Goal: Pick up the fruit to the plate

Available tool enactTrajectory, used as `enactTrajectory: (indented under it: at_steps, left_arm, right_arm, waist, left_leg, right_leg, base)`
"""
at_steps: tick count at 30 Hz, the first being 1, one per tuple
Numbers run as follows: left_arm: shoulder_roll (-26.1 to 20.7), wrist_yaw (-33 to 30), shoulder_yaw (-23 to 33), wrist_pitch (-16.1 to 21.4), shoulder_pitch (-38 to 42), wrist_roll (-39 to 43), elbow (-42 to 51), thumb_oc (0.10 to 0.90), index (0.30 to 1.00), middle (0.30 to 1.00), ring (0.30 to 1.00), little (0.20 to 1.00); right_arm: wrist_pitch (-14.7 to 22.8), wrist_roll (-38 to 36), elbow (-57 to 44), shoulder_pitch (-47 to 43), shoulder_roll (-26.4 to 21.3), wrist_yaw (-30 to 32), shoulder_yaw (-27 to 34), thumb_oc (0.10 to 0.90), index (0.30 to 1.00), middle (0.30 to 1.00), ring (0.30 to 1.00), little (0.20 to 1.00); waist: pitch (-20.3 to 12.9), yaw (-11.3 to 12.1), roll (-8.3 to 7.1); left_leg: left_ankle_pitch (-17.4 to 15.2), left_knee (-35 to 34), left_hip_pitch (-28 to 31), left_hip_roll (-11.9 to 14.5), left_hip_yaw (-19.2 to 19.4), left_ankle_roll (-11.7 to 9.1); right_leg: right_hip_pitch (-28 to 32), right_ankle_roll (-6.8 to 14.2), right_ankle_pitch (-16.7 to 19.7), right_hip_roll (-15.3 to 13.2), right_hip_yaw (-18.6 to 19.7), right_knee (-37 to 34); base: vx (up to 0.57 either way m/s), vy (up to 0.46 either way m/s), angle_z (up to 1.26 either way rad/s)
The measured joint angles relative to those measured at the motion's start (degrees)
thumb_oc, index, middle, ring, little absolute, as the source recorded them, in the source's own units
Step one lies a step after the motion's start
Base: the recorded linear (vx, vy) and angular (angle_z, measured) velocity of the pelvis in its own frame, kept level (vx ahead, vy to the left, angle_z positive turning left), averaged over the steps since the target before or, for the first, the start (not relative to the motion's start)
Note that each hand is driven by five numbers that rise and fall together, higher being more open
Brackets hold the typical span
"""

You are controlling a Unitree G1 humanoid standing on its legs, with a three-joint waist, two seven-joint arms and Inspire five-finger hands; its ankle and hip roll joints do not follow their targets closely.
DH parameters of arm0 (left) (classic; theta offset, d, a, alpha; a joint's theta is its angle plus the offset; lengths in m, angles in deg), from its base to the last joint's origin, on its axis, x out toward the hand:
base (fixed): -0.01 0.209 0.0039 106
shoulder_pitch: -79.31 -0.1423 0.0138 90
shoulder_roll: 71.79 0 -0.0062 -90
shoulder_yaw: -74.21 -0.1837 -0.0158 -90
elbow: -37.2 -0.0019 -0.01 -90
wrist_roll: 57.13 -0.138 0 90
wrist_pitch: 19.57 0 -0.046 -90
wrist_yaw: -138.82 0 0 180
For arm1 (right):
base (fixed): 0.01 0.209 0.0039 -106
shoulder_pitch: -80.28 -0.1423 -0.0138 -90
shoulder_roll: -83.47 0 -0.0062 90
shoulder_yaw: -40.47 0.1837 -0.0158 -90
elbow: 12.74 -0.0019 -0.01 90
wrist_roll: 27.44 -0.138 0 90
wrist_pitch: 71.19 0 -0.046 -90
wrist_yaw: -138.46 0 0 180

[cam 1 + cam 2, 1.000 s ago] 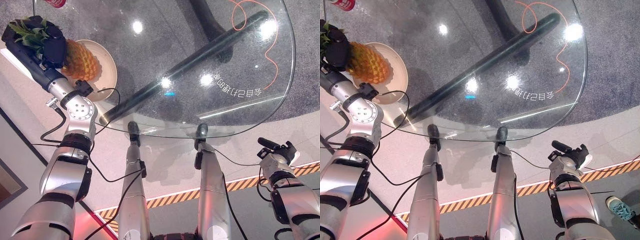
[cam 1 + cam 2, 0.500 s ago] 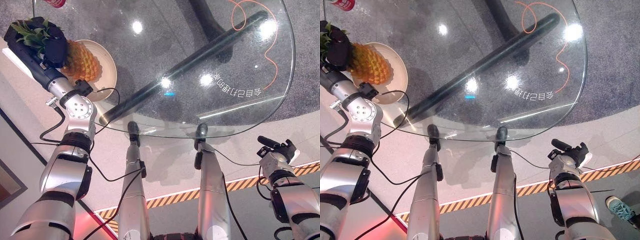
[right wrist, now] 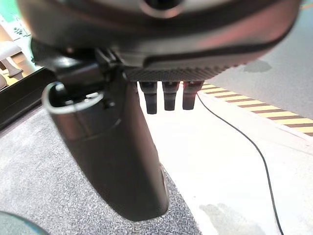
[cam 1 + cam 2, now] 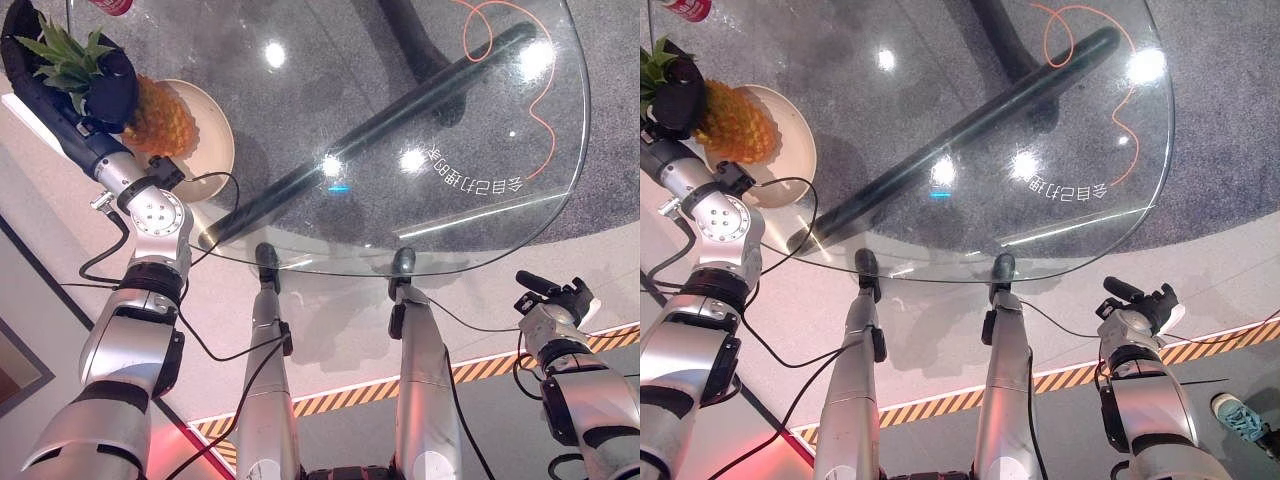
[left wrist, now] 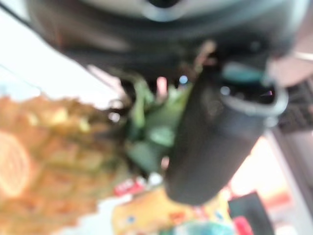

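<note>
A yellow-orange pineapple (image 4: 162, 118) with a green crown lies over the beige plate (image 4: 216, 150) at the glass table's far left. My left hand (image 4: 108, 84) is opening round the crown end; in the left wrist view the leaves (image 5: 151, 127) sit beside its thumb (image 5: 215, 142) and the fruit's body (image 5: 44, 156) stretches away. Whether the fruit rests on the plate I cannot tell. My right hand (image 4: 558, 298) hangs low at the right, off the table, open, with its fingers (image 3: 168, 98) straight and nothing in them.
The round glass table (image 4: 560, 190) shows a dark base bar (image 4: 400, 95) beneath and an orange line printed on the glass. A red can (image 4: 110, 5) stands at the far left edge. Striped floor tape (image 4: 480, 370) and a person's shoe (image 4: 1240, 412) lie near the right hand.
My left hand has barely moved, but its fingers are opening round the crown. The right hand has stayed put.
</note>
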Motion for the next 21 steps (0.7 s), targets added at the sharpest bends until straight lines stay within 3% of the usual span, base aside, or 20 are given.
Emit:
enactTrajectory:
  at_steps: [18, 21]
  left_arm:
    - [2.15, 0.27, -0.01, 2.31, -0.85, 0.16, 2.11, 0.753, 0.860, 0.860, 0.860, 0.853]
    - [2.30, 0.31, -0.02, 2.44, -2.10, 0.47, 3.90, 0.800, 0.900, 0.900, 0.900, 0.900]
  right_arm:
    - [0.75, 0.00, -0.14, -0.22, 0.21, 0.07, -0.88, 0.800, 0.900, 0.900, 0.900, 0.900]
    - [0.77, 0.00, -0.15, -0.22, 0.28, 0.09, -0.87, 0.800, 0.900, 0.900, 0.900, 0.900]
  waist:
    - [0.00, 0.36, 0.00]
    - [0.00, 0.47, 0.00]
  left_leg:
    - [0.07, -0.06, -0.06, 0.14, -0.20, -0.04]
    - [0.07, -0.09, -0.07, 0.14, -0.21, -0.05]
  right_leg:
    - [0.03, 0.12, -0.09, 0.17, -0.13, -0.01]
    - [0.03, 0.55, -0.38, 0.18, -0.15, -0.04]
  base:
    - [0.00, 0.000, 0.00]
    - [-0.01, -0.003, 0.00]
